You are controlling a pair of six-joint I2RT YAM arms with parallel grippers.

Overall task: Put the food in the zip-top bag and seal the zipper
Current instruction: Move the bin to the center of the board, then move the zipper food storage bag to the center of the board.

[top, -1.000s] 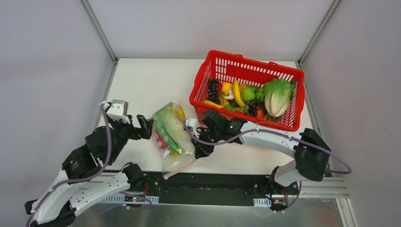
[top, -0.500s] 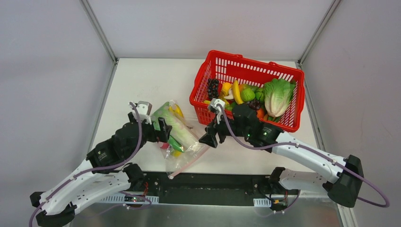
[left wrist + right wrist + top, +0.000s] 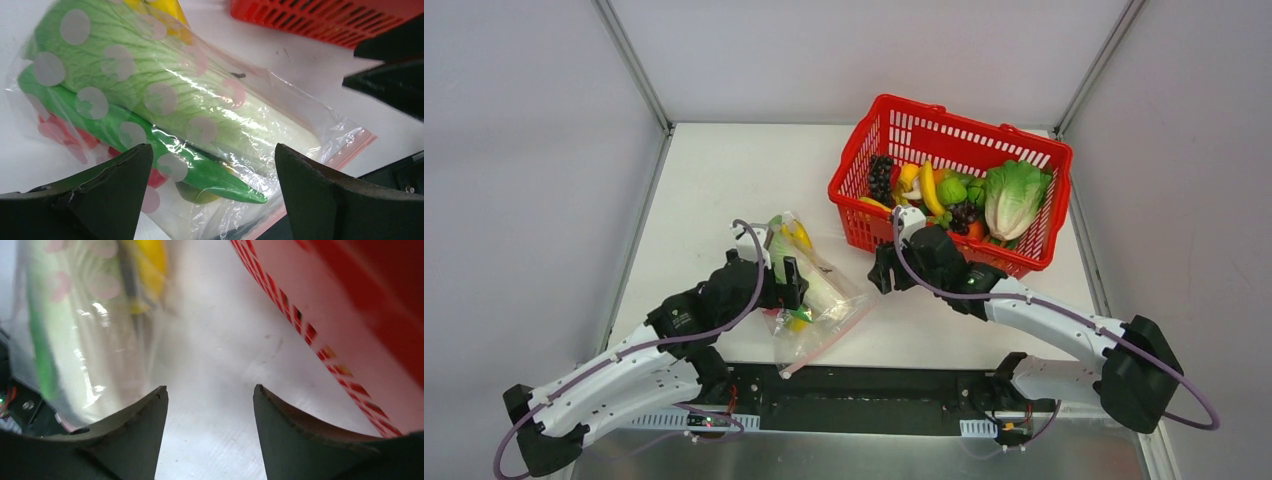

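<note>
The zip-top bag point(image 3: 814, 295) lies on the table near the front edge, with its pink zipper point(image 3: 824, 342) toward the front right. Inside it I see a pale leafy vegetable point(image 3: 165, 95), a long green vegetable point(image 3: 165, 155), a yellow banana point(image 3: 160, 10) and a red fruit point(image 3: 85, 137). The zipper strip also shows in the left wrist view point(image 3: 352, 150). My left gripper point(image 3: 792, 285) is open and well above the bag, its jaws not yet around anything. My right gripper point(image 3: 882, 270) is open and empty over bare table point(image 3: 210, 389), between the bag point(image 3: 75, 340) and the basket.
A red mesh basket point(image 3: 1024, 155) stands at the back right, holding grapes, bananas, lettuce and other toy food. Its wall point(image 3: 350, 315) is close to my right gripper's right side. Grey walls enclose the table. The black front rail point(image 3: 874, 385) lies just beyond the bag's mouth.
My left gripper moved right, over the bag. My right gripper left the bag's right edge and moved back and right toward the basket. The basket shifted slightly away.
</note>
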